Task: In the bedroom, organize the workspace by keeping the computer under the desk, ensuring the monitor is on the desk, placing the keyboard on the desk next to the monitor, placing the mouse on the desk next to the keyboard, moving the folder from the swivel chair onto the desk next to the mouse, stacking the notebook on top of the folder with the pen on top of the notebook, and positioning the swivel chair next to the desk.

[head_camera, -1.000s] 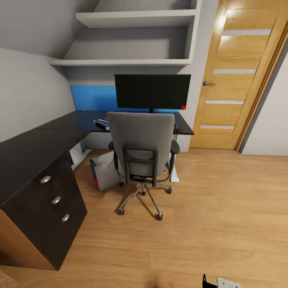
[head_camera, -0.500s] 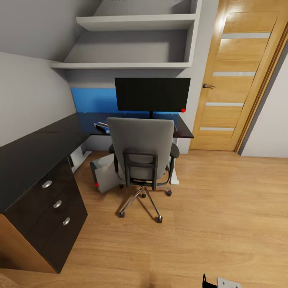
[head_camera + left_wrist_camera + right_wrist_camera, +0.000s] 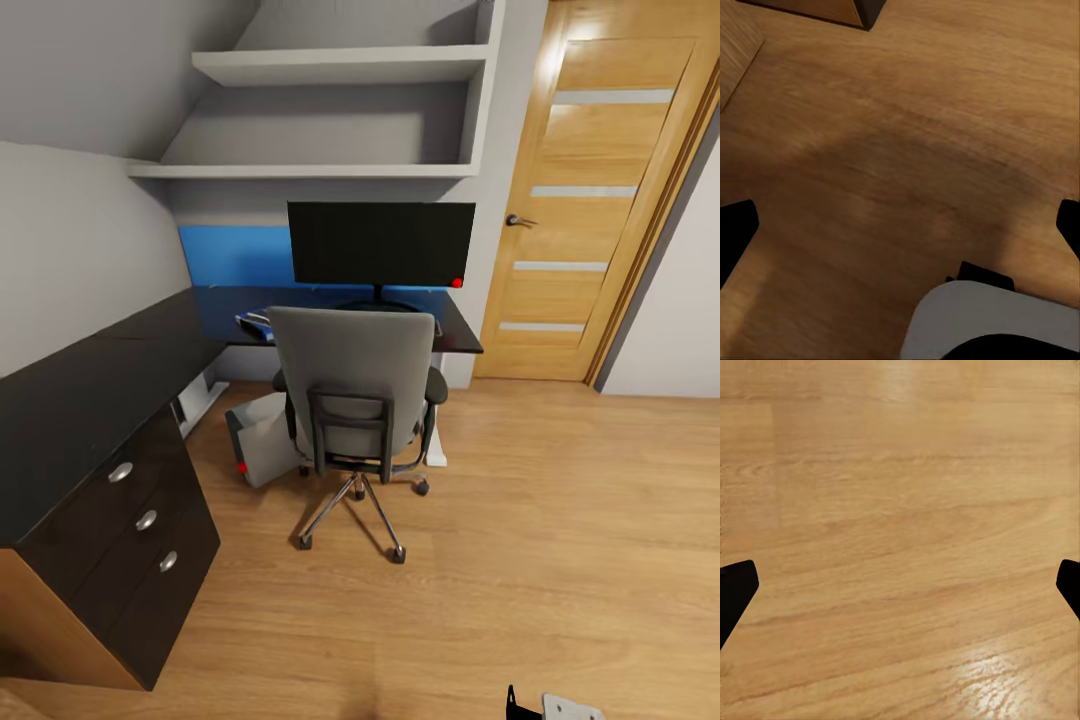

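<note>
Swivel chair [image 3: 357, 400] stands just before the tabletop [image 3: 90, 390], the monitor [image 3: 381, 243] behind it and the computer [image 3: 262, 440] beside it underneath. Both grippers' fingers [image 3: 735, 236] [image 3: 733, 589] spread wide over the floor [image 3: 540, 520].

Black desk [image 3: 90, 380] with silver knobs and wood-coloured side; grey chair [image 3: 352, 375] on chrome base; black monitor [image 3: 381, 243] with red dot; blue wall panel [image 3: 235, 255]; honey-brown plank floor [image 3: 560, 520]; pale grey shelves [image 3: 330, 65].
</note>
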